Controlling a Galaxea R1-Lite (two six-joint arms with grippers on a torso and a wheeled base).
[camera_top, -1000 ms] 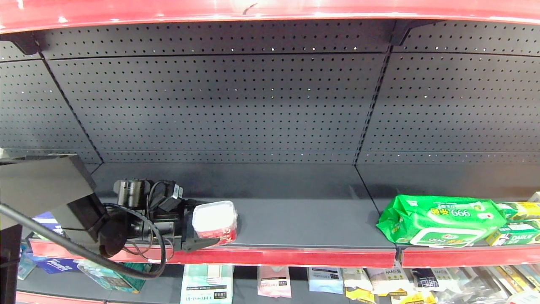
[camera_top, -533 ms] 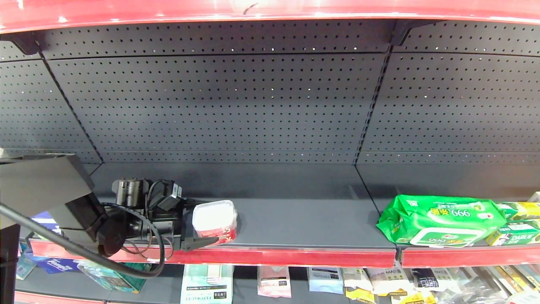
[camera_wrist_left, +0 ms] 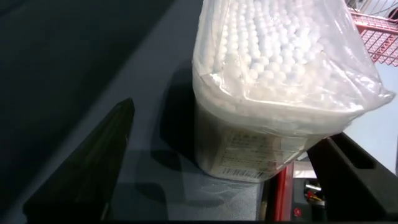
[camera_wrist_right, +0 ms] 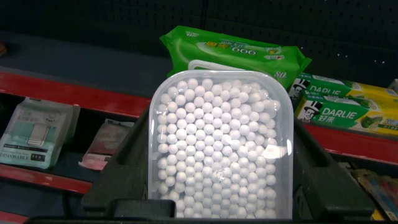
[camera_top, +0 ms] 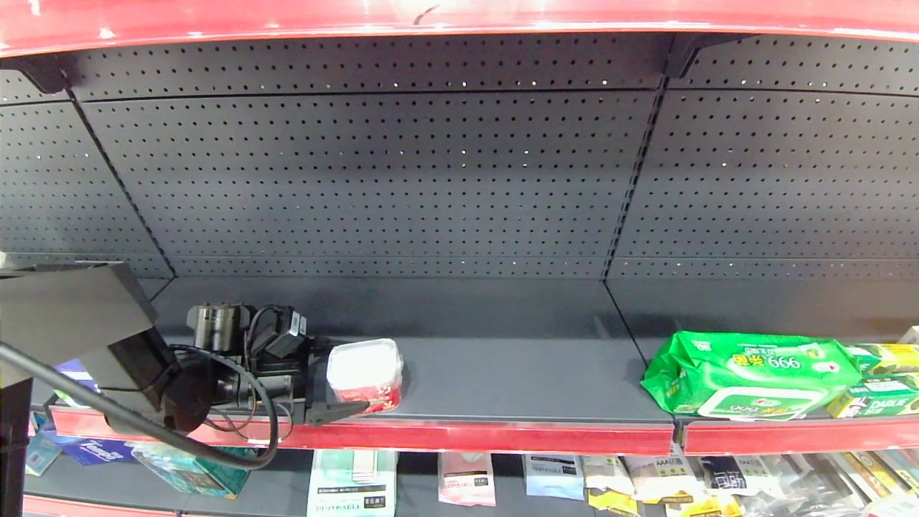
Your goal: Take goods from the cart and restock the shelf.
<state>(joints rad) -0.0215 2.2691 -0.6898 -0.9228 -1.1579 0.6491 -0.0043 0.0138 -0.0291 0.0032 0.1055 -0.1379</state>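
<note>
A clear box of cotton swabs (camera_top: pixel 365 372) with a red label stands near the front of the dark shelf (camera_top: pixel 502 373), left of centre. My left gripper (camera_top: pixel 353 393) is open around it; in the left wrist view the box (camera_wrist_left: pixel 273 93) stands between the spread fingers (camera_wrist_left: pixel 93 174) with a gap on one side. My right gripper (camera_wrist_right: pixel 225 118) is shut on a second box of cotton swabs (camera_wrist_right: pixel 221 162), held in front of the shelf with its clear lid facing the camera.
A green pack of wet wipes (camera_top: pixel 750 373) and toothpaste boxes (camera_top: pixel 879 391) lie at the shelf's right end. The red front lip (camera_top: pixel 502 434) edges the shelf. Packets (camera_top: pixel 467 477) fill the shelf below. Bare shelf lies between the swab box and the wipes.
The left arm has drawn back slightly to the left; the swab box stays where it stands on the shelf.
</note>
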